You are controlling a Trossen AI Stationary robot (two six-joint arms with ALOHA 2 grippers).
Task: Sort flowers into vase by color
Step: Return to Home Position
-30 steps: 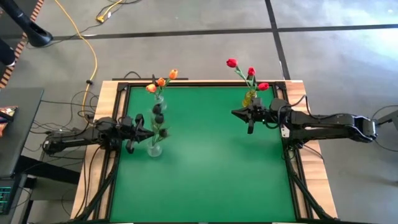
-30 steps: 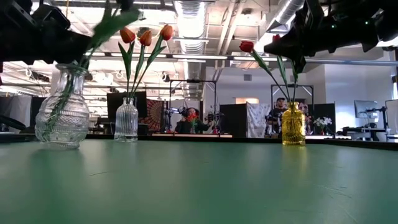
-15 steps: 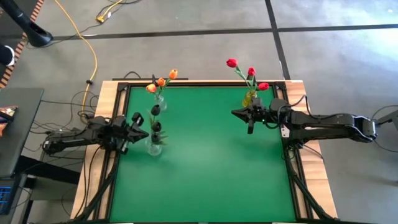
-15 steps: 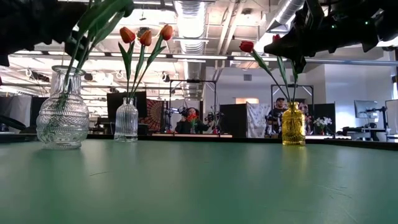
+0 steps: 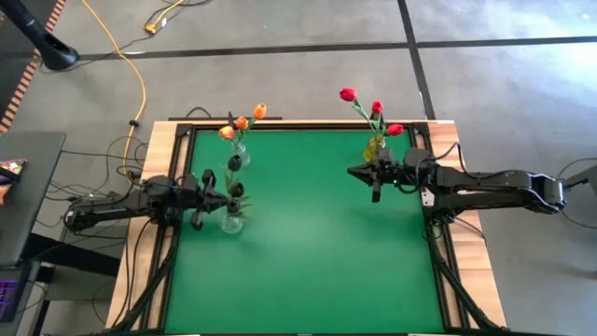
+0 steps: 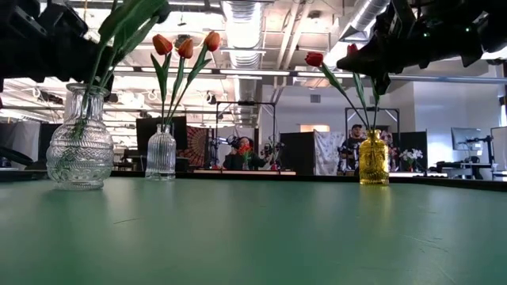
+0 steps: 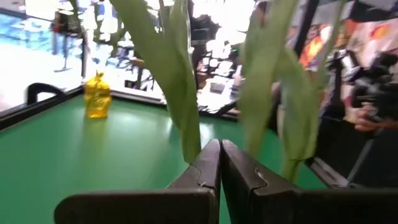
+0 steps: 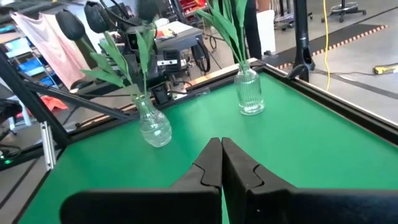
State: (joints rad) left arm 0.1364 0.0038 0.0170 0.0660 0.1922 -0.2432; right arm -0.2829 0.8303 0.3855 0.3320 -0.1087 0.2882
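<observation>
Our left gripper [image 7: 219, 144] is squeezed shut on nothing. It hangs just beside the dark flowers [image 8: 68, 25], and their green leaves [image 7: 177, 74] are right in front of its tips.

We see the dark flowers standing in the round clear vase [image 5: 230, 222], near the left side of the green counter [image 5: 308, 261]. Their long stems go up and down with the heads on top. They lean a little toward the far edge.

We see the orange flowers [image 6: 184, 47] in the ribbed clear vase [image 6: 161, 154], close behind the round one, by the far left corner. Their stems point up too, and the heads spread apart a bit at the top.

We see the red flowers [image 5: 377, 108] in the yellow vase [image 6: 374, 158], by the far right corner. Their stems also go up. One red head leans out farther than the others, toward the middle of the counter.

Our right gripper [image 8: 221, 142] is pinched shut too and holds nothing. It is up in the air, just in front of the yellow vase, well apart from the other two vases.

Each color has its own vase, and all three vases stand upright.

On the floor past the far left corner lies a yellow cable [image 5: 140, 84]. In the low view we can make out a big room behind the counter, with people far off.
</observation>
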